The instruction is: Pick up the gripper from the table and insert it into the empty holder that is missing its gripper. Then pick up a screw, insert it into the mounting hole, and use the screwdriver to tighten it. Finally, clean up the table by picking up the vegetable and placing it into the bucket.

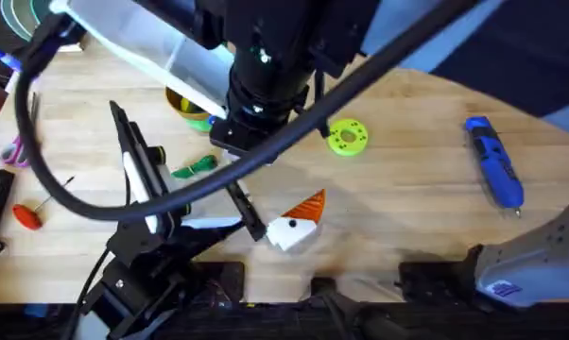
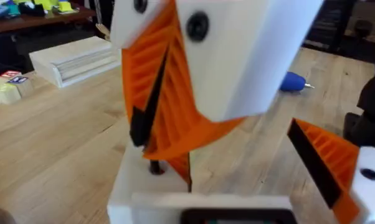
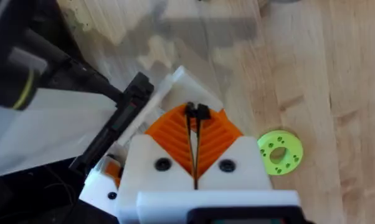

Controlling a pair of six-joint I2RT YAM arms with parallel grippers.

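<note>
Judging from the overhead view, you have the gripper (image 1: 310, 202) seated as an orange wedge on the holder (image 1: 290, 231), which is held up above the desk (image 1: 407, 227) near the front edge, as part of the left arm's own gripper. The right claw (image 3: 195, 115) hangs above that spot with its orange pads pressed flat together. You cannot tell from here whether a screw is pinched between them, only that something small and dark shows at the tips. The left claw is wide open. The holder is likely light, stiff plastic that is fixed to the left arm, so brace it by its broad white sides and keep off the ribbed orange face. A screw would be tiny, hard and slippery; pinch it across the head with the shaft pointing down. The screwdriver (image 1: 493, 161) lies well apart at 2 o'clock from the holder. It looks rigid, smooth and prone to rolling, so take it around the middle of the blue body, not the thin tip. The vegetable (image 1: 196, 168) at 10 o'clock is probably light and a little soft; grip it across its middle. The bucket (image 1: 183, 102) sits at 11 o'clock, partly under the right arm, and the green disc (image 1: 347, 136) at 1 o'clock.
</note>
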